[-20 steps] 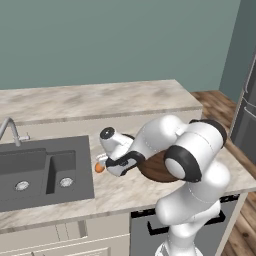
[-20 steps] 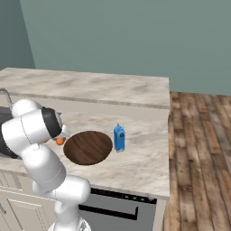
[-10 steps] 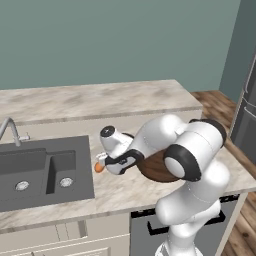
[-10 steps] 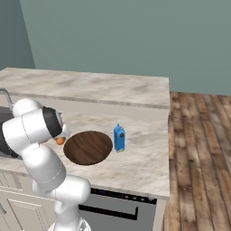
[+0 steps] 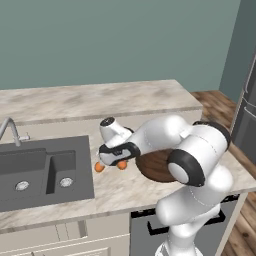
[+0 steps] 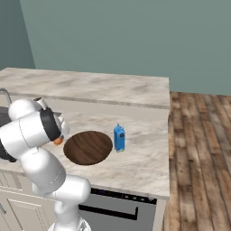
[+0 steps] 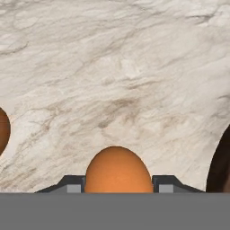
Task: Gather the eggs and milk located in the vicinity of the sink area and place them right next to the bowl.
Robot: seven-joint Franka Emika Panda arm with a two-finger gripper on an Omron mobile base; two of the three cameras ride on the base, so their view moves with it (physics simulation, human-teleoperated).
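One orange-brown egg (image 7: 117, 170) sits between my fingertips (image 7: 74, 186) in the hand view, and my gripper (image 7: 117, 185) is shut on it. In the left base view this egg (image 5: 121, 164) is low over the counter, under the gripper (image 5: 119, 160), just left of the wooden bowl (image 5: 154, 167). The second egg (image 5: 100, 167) lies on the counter between the sink (image 5: 45, 172) and the gripper, and shows at the left edge of the hand view as well (image 7: 2, 130). The blue milk carton (image 6: 119, 138) stands upright right of the bowl (image 6: 88, 147).
A curved faucet (image 5: 10, 131) rises behind the sink. The marble counter (image 6: 135, 162) ends at its front edge close to the bowl, with wooden floor (image 6: 198, 149) to the right. A raised back ledge (image 5: 100, 100) runs along the far side.
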